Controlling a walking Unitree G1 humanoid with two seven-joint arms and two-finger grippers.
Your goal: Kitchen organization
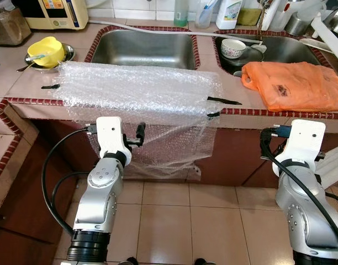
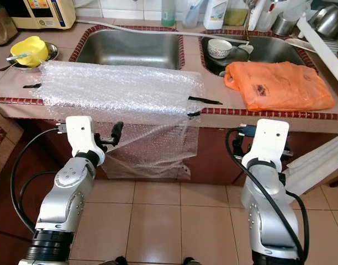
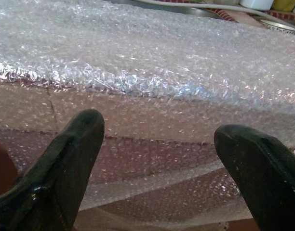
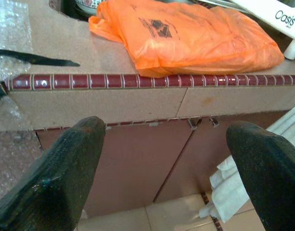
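A large sheet of clear bubble wrap (image 1: 136, 88) lies over the tiled counter (image 1: 22, 83) in front of the left sink (image 1: 141, 49). It hangs down over the counter's front edge, with strips of black tape (image 1: 223, 100) at its sides. A flattened orange plastic bag (image 1: 293, 83) lies on the counter before the right sink. My left gripper (image 3: 157, 163) is open just below the counter edge, facing the hanging bubble wrap with nothing between its fingers. My right gripper (image 4: 167, 163) is open too, below the counter edge under the orange bag (image 4: 186, 36), facing the cabinet front.
A yellow bowl (image 1: 46, 52) with a spoon sits on a plate at the counter's left. A patterned bowl (image 1: 233, 48) rests in the right sink. Bottles (image 1: 228, 14) and metal pots line the back. White folded material (image 1: 336, 165) leans at the right. A lower counter (image 1: 0, 149) juts out left.
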